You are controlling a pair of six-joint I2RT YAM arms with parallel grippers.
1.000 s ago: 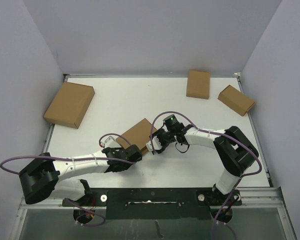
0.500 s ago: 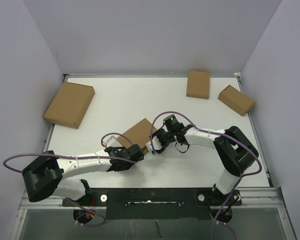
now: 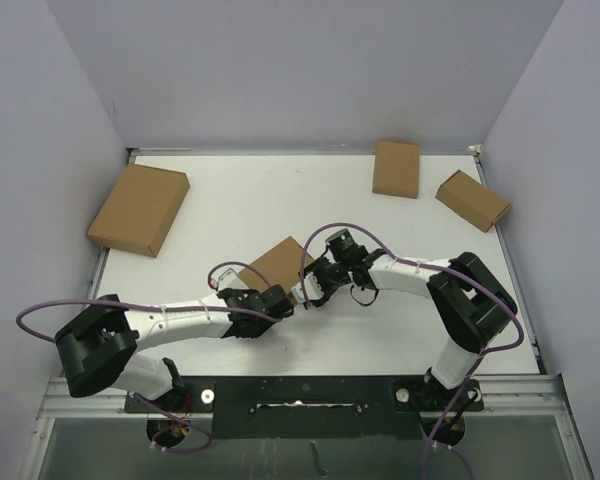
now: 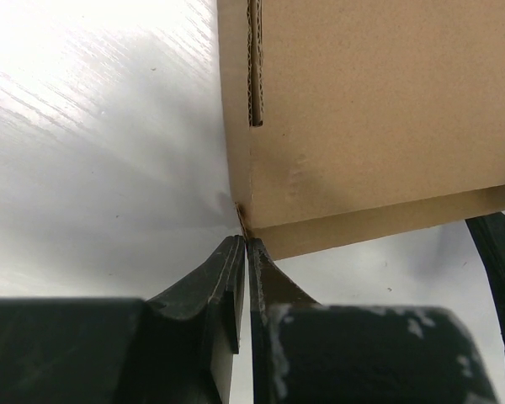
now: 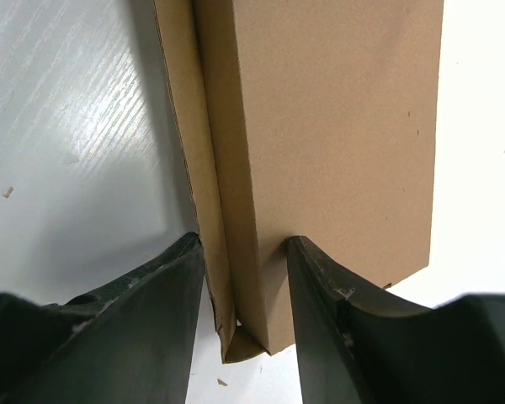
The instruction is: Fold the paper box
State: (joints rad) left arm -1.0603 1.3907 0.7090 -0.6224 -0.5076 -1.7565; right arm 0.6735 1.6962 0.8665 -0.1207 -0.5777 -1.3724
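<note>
1. Cardboard first: the paper box (image 3: 277, 262) lies flat near the middle of the table (image 3: 240, 195), turned at an angle, with one corner pointing toward the near edge.
2. My left gripper (image 3: 283, 298) is closed tight, its fingers pressed against each other. In the left wrist view its tips (image 4: 246, 246) meet right at the box's (image 4: 379, 109) near corner, where the side wall and the bottom edge come together.
3. A short slit runs down the cardboard edge just above that corner.
4. My right gripper (image 3: 306, 293) straddles the box's near right edge. In the right wrist view its fingers (image 5: 167, 311) stand narrowly apart, one on each side of the upright side wall and thin flap of the box (image 5: 337, 126), holding it between them.
5. Both my grippers sit just beside each other at the box's near end, so my wrists are crowded there.
6. Bare white tabletop spreads to the left of the box and to its far side.
7. The larger box (image 3: 138, 208) sits well apart at the far left.
8. Two smaller boxes (image 3: 396, 167) (image 3: 472, 199) lie near the far right corner, well away from my fingers.
</note>
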